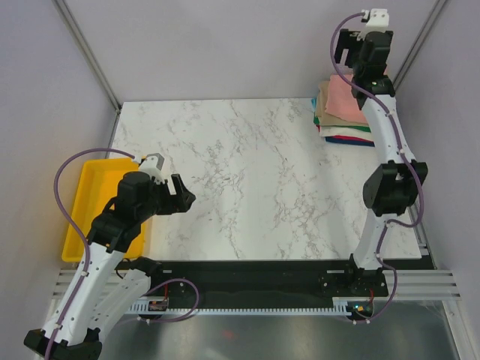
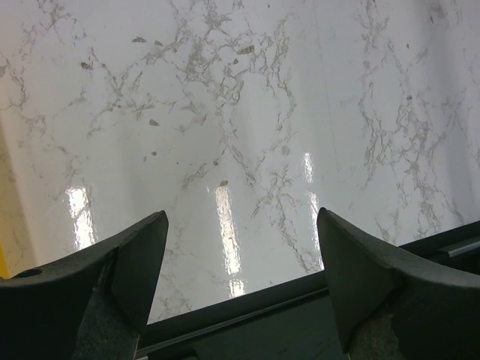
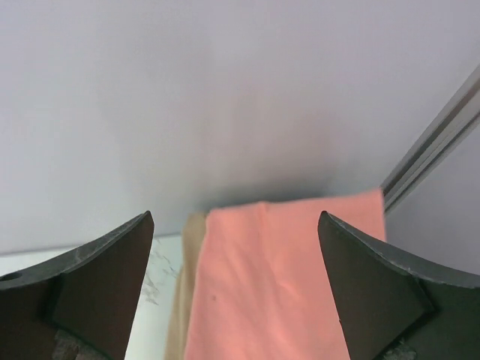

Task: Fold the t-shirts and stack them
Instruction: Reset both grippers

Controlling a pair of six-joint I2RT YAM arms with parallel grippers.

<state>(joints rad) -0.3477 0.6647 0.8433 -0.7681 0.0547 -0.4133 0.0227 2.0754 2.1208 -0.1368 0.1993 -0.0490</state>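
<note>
T-shirts [image 1: 342, 111] stacked (salmon-pink on top) beneath the spread right claw [image 3: 234, 219], while left claw [image 1: 178, 193] gapes beside yellow tray [image 1: 88, 187].

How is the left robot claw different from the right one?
The left gripper hangs lower, well above the marble table; the right gripper sits high up. The left gripper is near the yellow tray; the right gripper is over the stack of folded t-shirts, a salmon-pink t-shirt on top. Both are open and empty.

Folded t-shirts [image 1: 339, 101] at far-right corner of table [image 1: 225, 172]
</note>
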